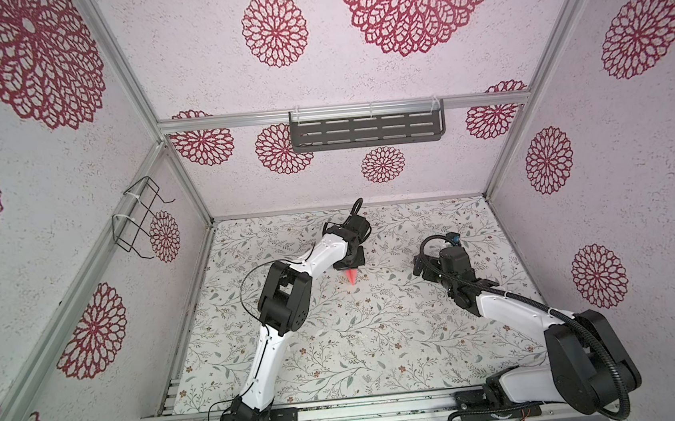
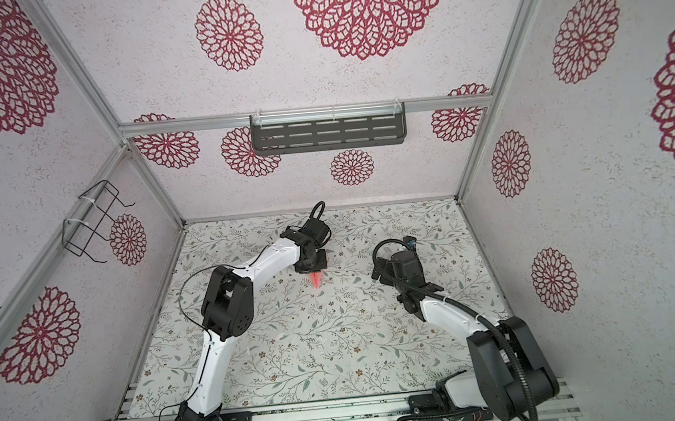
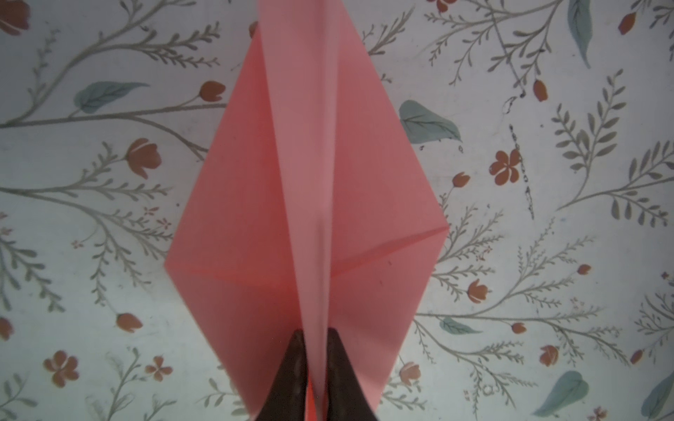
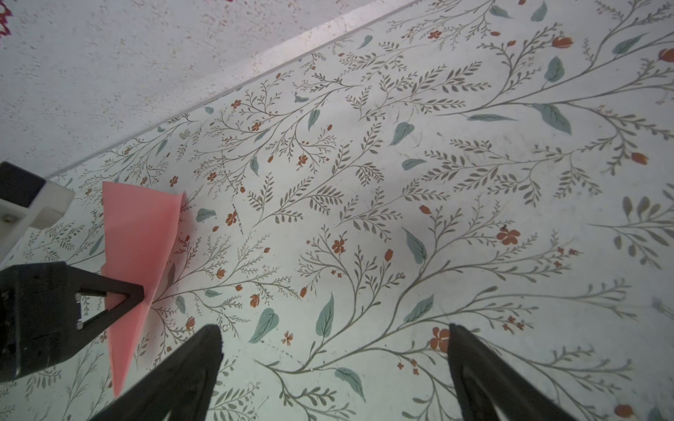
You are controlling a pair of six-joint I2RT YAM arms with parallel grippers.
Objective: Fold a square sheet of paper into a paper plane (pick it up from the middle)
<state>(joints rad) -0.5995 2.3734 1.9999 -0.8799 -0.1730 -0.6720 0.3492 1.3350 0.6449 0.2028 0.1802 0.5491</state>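
The square sheet of paper now has the shape of a salmon-pink paper plane (image 3: 310,182), a pointed dart with a raised centre fold and two angled wings. My left gripper (image 3: 316,333) is shut on that centre fold and holds the plane just above the floral table. In both top views only its pointed end (image 1: 351,278) (image 2: 316,280) shows below the left gripper (image 1: 349,265). The right wrist view shows the plane (image 4: 138,248) from the side with a left finger (image 4: 124,291) on it. My right gripper (image 4: 333,330) stands open and empty, apart from the plane, to its right (image 1: 417,265).
The floral table cover (image 1: 380,341) ends at a metal rail (image 1: 345,411) in front. Patterned walls close in the back and both sides. A black slotted shelf (image 1: 367,129) hangs on the back wall and a wire basket (image 1: 140,218) on the left wall.
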